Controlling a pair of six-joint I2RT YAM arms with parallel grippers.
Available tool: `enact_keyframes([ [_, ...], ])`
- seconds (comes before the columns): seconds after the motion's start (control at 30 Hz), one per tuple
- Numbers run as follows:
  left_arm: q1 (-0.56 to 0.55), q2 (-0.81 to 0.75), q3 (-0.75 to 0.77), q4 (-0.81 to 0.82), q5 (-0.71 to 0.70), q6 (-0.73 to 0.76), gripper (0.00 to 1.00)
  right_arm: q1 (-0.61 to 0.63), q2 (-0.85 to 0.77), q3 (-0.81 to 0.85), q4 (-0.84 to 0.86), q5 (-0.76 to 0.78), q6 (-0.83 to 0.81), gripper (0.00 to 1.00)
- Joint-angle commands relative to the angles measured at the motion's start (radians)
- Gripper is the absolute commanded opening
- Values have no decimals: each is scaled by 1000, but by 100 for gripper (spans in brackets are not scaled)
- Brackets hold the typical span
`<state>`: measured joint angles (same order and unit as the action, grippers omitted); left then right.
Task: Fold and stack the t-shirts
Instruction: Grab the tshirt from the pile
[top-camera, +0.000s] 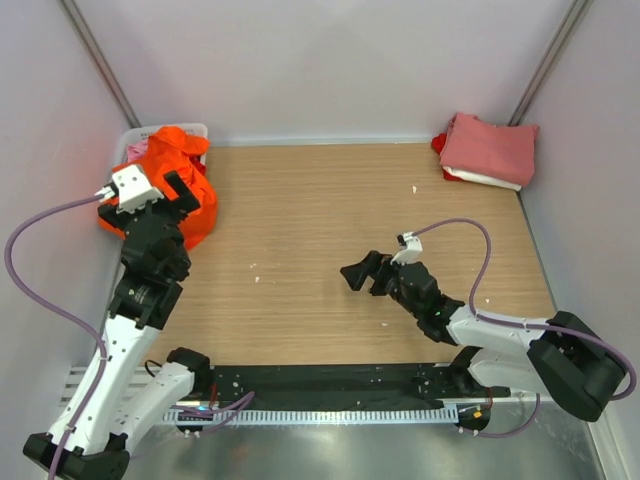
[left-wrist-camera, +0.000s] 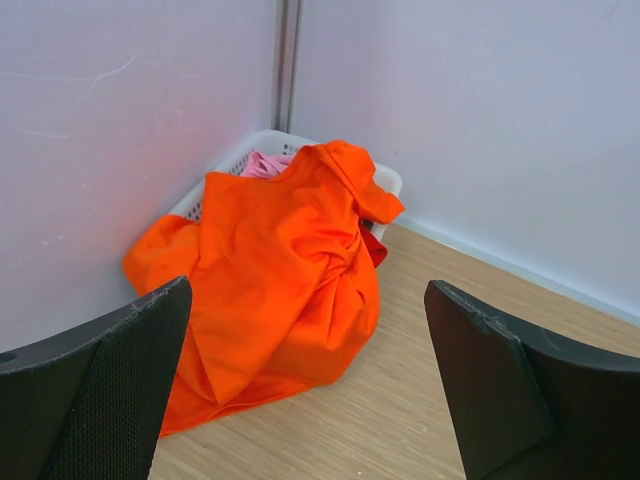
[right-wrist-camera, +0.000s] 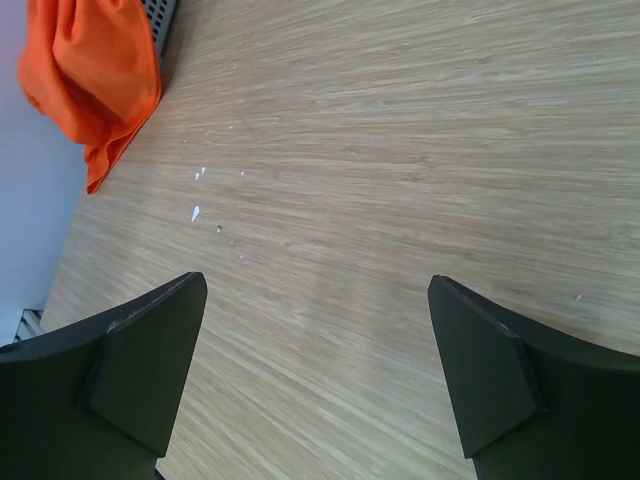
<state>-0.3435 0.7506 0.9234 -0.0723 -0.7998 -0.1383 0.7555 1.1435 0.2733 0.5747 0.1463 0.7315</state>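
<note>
A bright orange t-shirt (top-camera: 178, 165) lies crumpled at the back left, draped out of a white mesh basket (top-camera: 192, 130) onto the table. My left gripper (top-camera: 188, 196) hovers just in front of it, open and empty. In the left wrist view the orange shirt (left-wrist-camera: 270, 260) fills the middle between the open fingers (left-wrist-camera: 120, 360), and a pink shirt (left-wrist-camera: 262, 164) shows inside the basket (left-wrist-camera: 385, 180). A folded stack (top-camera: 490, 150), salmon-pink on top of white and red, lies at the back right. My right gripper (top-camera: 362, 271) is open and empty over bare table at the middle.
The wooden table (top-camera: 330, 200) is walled on three sides. Small white specks (right-wrist-camera: 197, 210) lie on the wood. In the right wrist view the open gripper (right-wrist-camera: 315, 283) faces the orange shirt's edge (right-wrist-camera: 95, 70) far off. A black rail (top-camera: 330, 378) runs along the near edge.
</note>
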Motion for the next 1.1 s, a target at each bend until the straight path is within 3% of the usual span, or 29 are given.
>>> enact_keyframes([
  [0.0,8,13,64,13,-74,38,100,2,-60,-60,134,-4,-20,100],
  [0.13,8,-13,57,17,-88,52,100,2,-56,-63,154,-36,-20,100],
  [0.23,8,9,51,3,-17,52,100,1,-42,-57,151,-37,-17,100],
  [0.37,9,211,196,-147,65,14,100,2,-36,-52,140,-33,-7,100],
  [0.4,11,269,242,-247,83,2,100,2,-34,-48,137,-33,-7,100],
  [0.43,35,405,296,-309,93,-19,100,2,-34,-49,131,-34,-7,100],
  [0.5,92,528,452,-473,179,-121,100,2,-33,-46,125,-31,-4,100],
  [0.6,268,685,566,-558,350,-269,100,2,-34,-46,125,-31,-1,100],
  [0.67,404,775,600,-572,497,-351,93,4,-39,-49,122,-33,-1,100],
  [0.8,567,866,595,-583,602,-396,88,2,-37,-49,117,-31,0,100],
  [1.07,669,924,519,-532,663,-409,86,2,-25,-42,113,-33,0,100],
])
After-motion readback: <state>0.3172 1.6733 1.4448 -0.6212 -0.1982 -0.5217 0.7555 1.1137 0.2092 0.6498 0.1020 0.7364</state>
